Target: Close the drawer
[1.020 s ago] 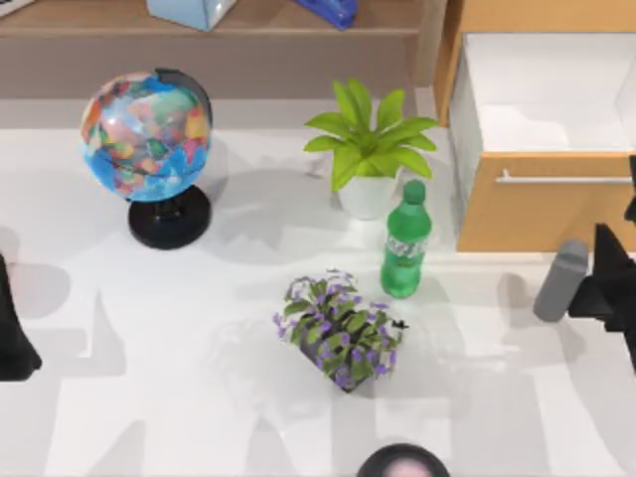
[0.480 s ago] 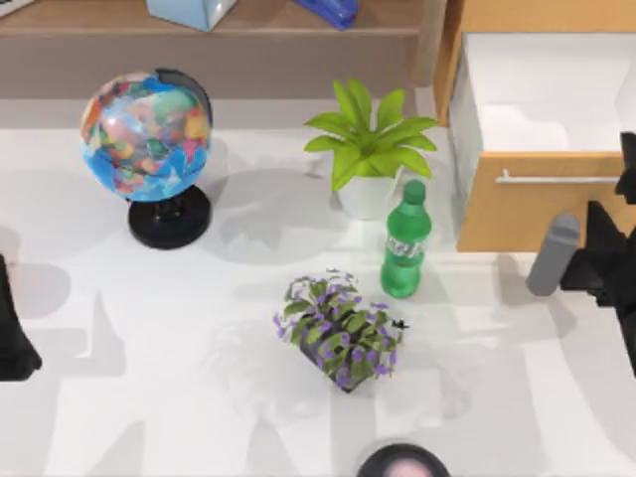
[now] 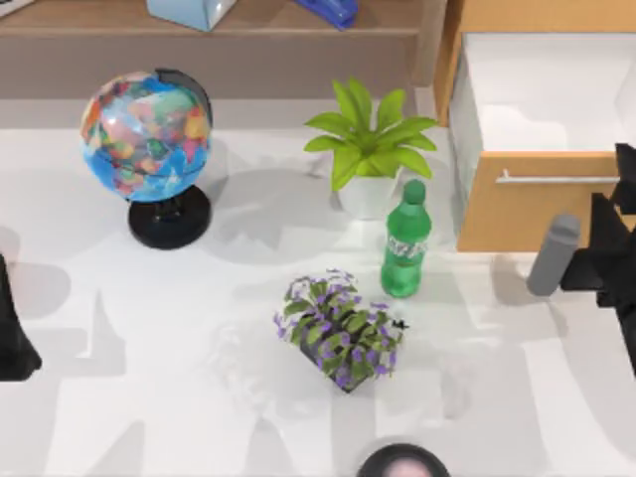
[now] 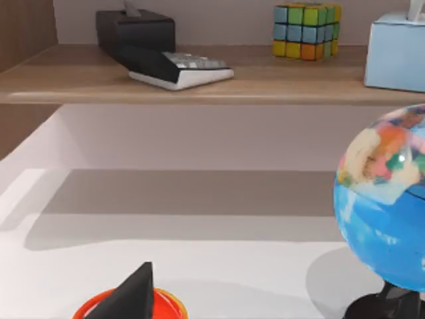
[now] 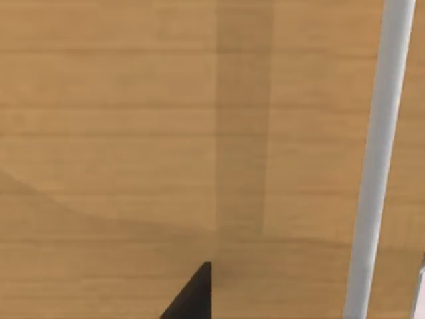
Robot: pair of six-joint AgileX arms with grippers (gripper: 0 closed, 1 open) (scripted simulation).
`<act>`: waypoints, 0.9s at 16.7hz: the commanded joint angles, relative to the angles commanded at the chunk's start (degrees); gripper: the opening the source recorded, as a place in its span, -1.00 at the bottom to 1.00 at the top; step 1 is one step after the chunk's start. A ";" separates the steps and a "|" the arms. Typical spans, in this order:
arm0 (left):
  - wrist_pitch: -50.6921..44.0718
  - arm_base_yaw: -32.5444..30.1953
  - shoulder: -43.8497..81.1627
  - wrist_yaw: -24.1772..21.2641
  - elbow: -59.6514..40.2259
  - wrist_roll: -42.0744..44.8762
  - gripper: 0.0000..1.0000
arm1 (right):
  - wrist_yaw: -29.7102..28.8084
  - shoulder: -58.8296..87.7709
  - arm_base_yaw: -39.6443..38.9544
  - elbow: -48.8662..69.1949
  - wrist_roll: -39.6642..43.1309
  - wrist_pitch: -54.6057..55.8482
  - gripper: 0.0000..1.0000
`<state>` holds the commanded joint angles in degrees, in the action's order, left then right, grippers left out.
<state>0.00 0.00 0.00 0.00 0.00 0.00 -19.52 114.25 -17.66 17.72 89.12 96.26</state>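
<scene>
Left arm sits parked at the counter's left edge. At far right the drawer (image 3: 537, 149) stands open; the right pincer (image 3: 614, 253), grip unreadable, faces its front. An off-centre push could skew or jam it.

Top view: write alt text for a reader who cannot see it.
An open drawer with a tan front and silver handle sits at the table's right, the right gripper close before it. A globe, potted plant, green bottle and purple flowers stand nearby.

White table (image 3: 149, 397) before a brown wooden shelf (image 3: 258, 25) against a pale wall (image 4: 212, 20)
</scene>
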 joint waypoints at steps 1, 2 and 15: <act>0.00 0.00 0.00 0.00 0.00 0.00 1.00 | 0.00 0.00 0.00 0.00 0.00 0.00 -0.06; 0.00 0.00 0.00 0.00 0.00 0.00 1.00 | 0.00 0.00 0.00 0.00 0.00 0.00 -0.21; 0.00 0.00 0.00 0.00 0.00 0.00 1.00 | 0.00 0.00 0.00 0.00 0.00 0.00 -1.00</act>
<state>0.00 0.00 0.00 0.00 0.00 0.00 -19.52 114.25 -17.66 17.72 89.12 96.26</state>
